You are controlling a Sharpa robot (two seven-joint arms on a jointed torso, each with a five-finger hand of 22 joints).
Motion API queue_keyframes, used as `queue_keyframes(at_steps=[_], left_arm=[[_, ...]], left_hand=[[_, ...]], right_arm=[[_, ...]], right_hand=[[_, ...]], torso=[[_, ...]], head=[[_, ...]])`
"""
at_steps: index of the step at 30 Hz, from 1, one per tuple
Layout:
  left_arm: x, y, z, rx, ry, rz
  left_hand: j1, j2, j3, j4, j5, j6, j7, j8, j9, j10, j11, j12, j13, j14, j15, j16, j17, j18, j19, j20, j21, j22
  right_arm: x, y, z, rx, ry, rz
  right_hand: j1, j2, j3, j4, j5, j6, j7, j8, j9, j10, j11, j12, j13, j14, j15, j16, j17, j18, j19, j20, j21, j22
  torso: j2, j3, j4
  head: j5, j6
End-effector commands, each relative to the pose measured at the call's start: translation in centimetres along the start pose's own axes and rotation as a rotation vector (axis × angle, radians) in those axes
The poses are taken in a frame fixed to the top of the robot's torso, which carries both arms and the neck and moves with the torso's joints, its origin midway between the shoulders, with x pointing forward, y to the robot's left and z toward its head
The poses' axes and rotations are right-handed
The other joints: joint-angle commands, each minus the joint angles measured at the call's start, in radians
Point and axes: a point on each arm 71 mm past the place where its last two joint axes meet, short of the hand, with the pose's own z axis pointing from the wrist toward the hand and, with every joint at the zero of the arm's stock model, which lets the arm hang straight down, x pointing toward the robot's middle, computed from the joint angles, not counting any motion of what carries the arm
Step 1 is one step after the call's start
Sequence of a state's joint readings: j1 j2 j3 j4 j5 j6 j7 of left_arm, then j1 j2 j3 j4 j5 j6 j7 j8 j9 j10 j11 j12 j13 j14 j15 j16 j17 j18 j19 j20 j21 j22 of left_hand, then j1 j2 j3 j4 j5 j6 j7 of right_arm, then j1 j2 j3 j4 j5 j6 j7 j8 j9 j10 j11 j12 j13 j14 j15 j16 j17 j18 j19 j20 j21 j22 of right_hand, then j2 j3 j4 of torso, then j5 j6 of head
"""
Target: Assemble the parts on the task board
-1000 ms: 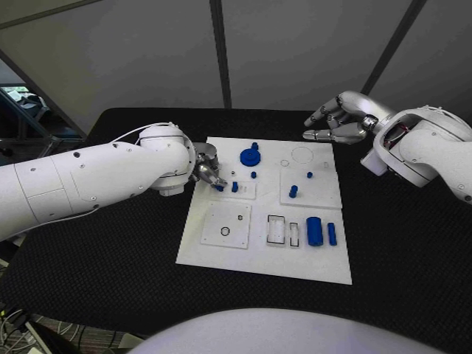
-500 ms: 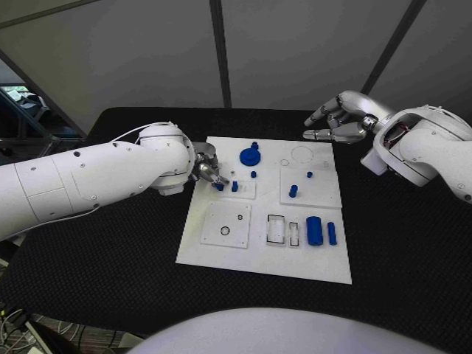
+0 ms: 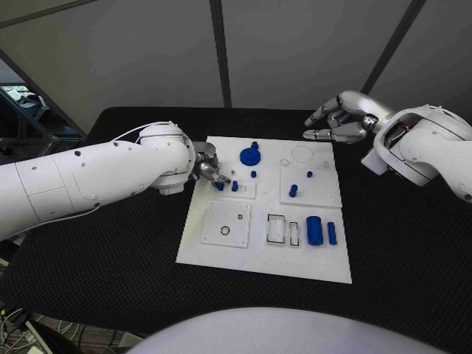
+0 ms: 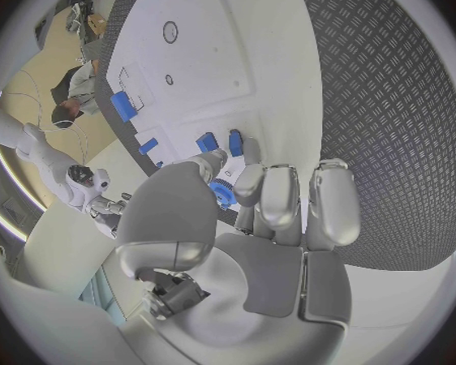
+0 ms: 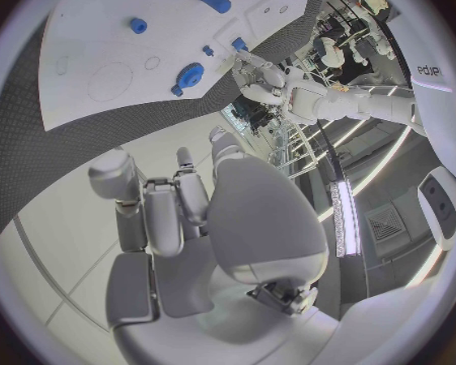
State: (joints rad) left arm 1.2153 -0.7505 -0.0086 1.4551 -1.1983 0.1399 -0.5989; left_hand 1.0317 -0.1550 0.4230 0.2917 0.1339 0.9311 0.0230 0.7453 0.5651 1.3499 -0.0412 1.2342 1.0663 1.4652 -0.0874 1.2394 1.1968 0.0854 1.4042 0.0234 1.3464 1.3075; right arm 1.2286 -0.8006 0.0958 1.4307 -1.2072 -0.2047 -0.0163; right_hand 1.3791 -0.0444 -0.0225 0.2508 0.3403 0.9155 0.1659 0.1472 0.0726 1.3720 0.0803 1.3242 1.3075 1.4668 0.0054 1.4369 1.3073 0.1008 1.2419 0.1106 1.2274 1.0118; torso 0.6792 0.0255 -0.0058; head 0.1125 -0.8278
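Nothing moved, left hand (image 3: 206,170) fingers curled at blue part (image 3: 219,186), grasp unclear.

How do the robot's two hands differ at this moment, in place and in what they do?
The left hand is over the board's left edge, its fingers at a small blue part; the right hand is beyond the board's far right corner, over the table. The right hand's fingers are curled with nothing in them. Both are silver, on white arms.

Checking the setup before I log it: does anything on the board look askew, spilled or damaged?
Nothing stands out. The task board lies flat, blue parts sit on it, and the left hand is over its edge.
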Motion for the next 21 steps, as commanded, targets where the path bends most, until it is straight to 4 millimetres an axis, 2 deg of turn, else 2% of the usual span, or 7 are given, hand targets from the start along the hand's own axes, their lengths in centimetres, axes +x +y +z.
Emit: queue_keyframes(at_steps=[1,21], left_arm=[[-0.01,-0.04,-0.02,-0.004,0.004,-0.001],[0.12,-0.19,-0.23,0.002,0.010,0.005]], left_hand=[[-0.014,-0.001,-0.011,0.001,0.001,0.006,0.000,0.007,-0.001,0.010,-0.001,0.005,0.002,0.027,-0.003,0.004,0.002,-0.020,0.009,0.001,0.008,0.045],[-0.026,0.003,-0.025,0.001,0.002,0.013,-0.003,0.011,0.001,0.016,-0.003,0.013,0.013,0.027,-0.004,0.004,0.002,-0.023,0.018,0.000,0.020,0.058]], right_arm=[[-0.03,0.09,0.02,-0.002,0.006,-0.003],[-0.03,0.06,-0.01,-0.002,0.008,-0.003]], right_hand=[[0.004,0.006,-0.001,0.008,0.004,-0.001,-0.004,0.004,0.001,-0.001,-0.005,0.003,0.026,0.056,-0.006,-0.005,0.061,0.015,-0.002,-0.002,-0.007,-0.001],[0.004,0.006,-0.001,0.008,0.004,-0.001,-0.004,0.004,0.001,-0.001,-0.005,0.003,0.026,0.056,-0.006,-0.005,0.061,0.015,-0.002,-0.002,-0.007,-0.001]], torso=[[0.000,0.0000,0.0003],[0.000,-0.0006,0.0001]], head=[[0.000,-0.001],[0.001,-0.003]])
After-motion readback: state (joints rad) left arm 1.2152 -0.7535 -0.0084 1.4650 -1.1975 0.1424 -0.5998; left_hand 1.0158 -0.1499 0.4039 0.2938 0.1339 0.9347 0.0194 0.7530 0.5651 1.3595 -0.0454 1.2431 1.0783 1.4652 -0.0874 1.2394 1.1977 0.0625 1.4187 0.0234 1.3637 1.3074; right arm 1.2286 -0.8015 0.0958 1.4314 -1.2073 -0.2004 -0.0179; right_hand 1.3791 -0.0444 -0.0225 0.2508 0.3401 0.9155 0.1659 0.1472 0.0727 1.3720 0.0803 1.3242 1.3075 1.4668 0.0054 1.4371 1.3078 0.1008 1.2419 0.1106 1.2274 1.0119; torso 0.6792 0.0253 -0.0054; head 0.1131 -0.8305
